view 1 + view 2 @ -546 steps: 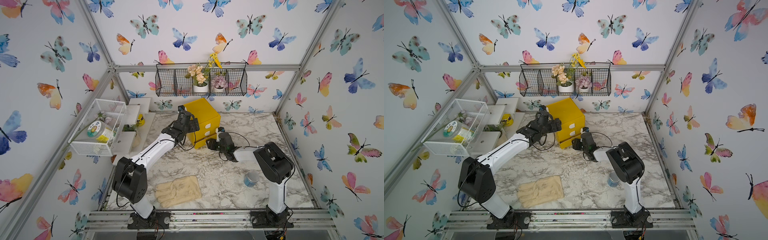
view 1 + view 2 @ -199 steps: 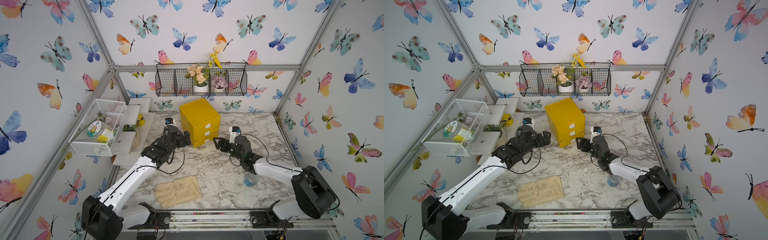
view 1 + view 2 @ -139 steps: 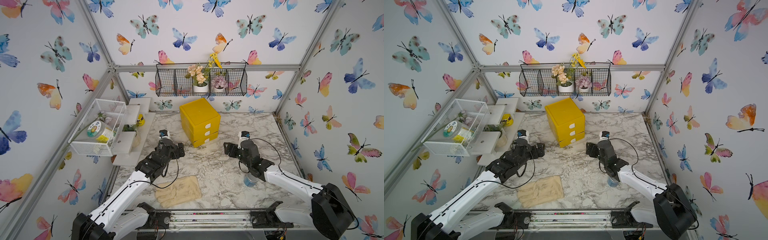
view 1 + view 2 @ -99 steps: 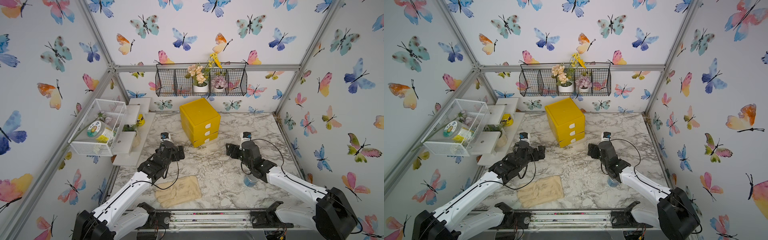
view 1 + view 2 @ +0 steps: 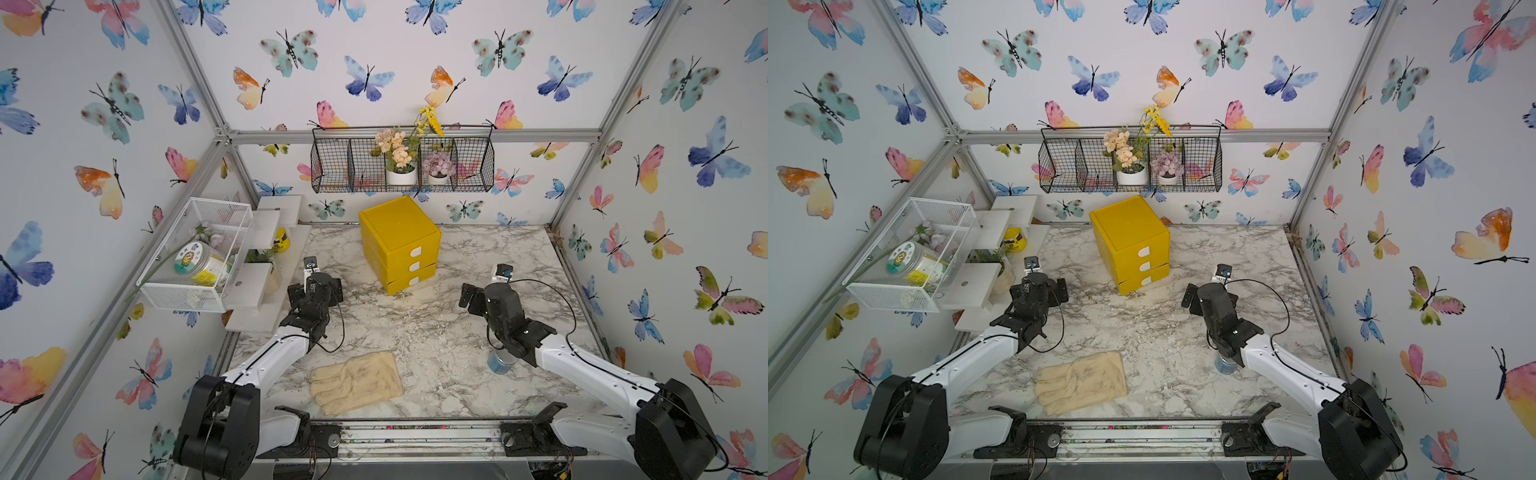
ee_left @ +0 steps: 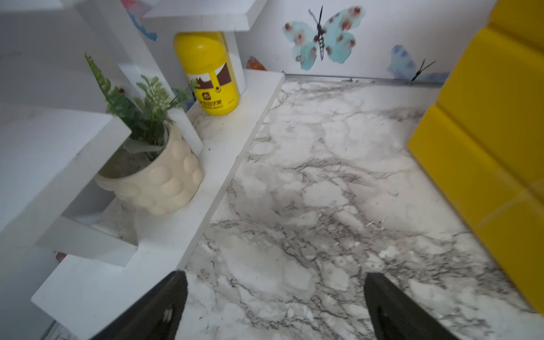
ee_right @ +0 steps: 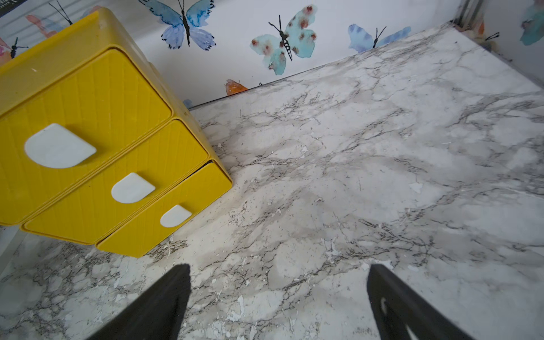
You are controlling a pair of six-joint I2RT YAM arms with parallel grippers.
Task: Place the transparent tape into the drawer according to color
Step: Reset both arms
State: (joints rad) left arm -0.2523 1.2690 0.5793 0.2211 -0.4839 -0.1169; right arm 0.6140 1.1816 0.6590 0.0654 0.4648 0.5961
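The yellow three-drawer cabinet (image 5: 399, 245) (image 5: 1129, 245) stands at the back middle of the marble table, turned at an angle. All of its drawers (image 7: 97, 141) are pushed in, and the bottom front juts out slightly. No transparent tape shows in any view. My left gripper (image 5: 316, 287) (image 5: 1039, 289) hovers left of the cabinet, open and empty, with only marble between its fingers (image 6: 164, 306). My right gripper (image 5: 488, 293) (image 5: 1210, 296) hovers to the cabinet's right, also open and empty (image 7: 278, 275).
A cream glove (image 5: 357, 382) lies near the front edge. A blue-grey tin (image 5: 496, 363) sits under my right forearm. White stepped shelves (image 5: 257, 291) line the left side, with a plant pot (image 6: 153, 176), a yellow bottle (image 6: 209, 73) and a wire basket (image 5: 195, 253).
Both arms have drawn back from the yellow cabinet toward the front and apart. The right gripper has opened wide; the left has stayed open.
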